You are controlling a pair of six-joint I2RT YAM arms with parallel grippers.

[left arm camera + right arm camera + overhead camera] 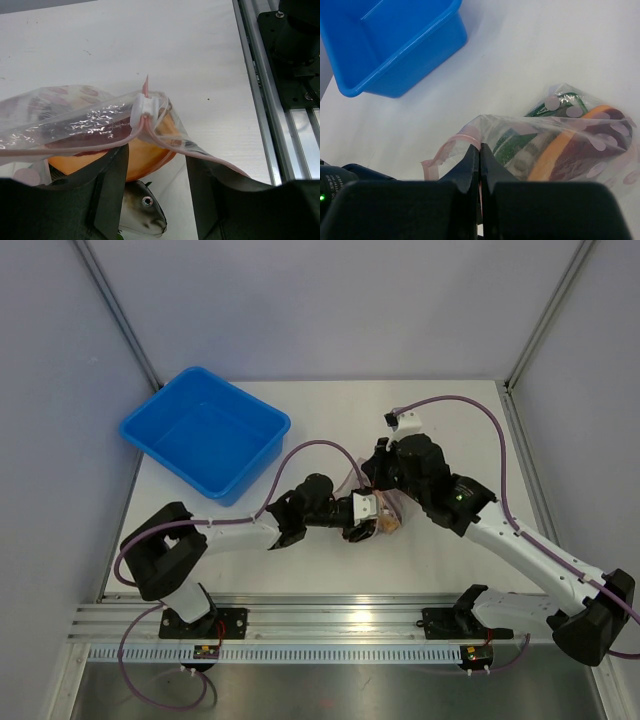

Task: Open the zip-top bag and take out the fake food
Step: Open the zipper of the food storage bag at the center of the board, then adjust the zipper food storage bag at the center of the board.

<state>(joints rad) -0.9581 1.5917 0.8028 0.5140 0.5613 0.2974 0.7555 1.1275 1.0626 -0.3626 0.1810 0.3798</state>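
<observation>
The zip-top bag [388,522] is held up over the white table between both arms, clear and crinkly. Its pinkish zip strip [75,145] splits at a white slider [145,107]. One strip runs left over my left finger and the other runs right over my right finger. My left gripper [156,167] is open at the bag's mouth. Between its fingers lie an orange-tan piece of fake food [145,160] and a grey fish [142,210]. My right gripper [480,150] is shut on the bag's edge beside the zip strip [462,134]. Green vegetable [512,145] and an orange, dark red piece [580,150] show through the plastic.
An empty blue bin [250,465] stands at the back left of the table, also seen in the right wrist view [420,65]. An aluminium rail [330,615] runs along the near edge, with the arm bases on it. Grey walls close in the sides.
</observation>
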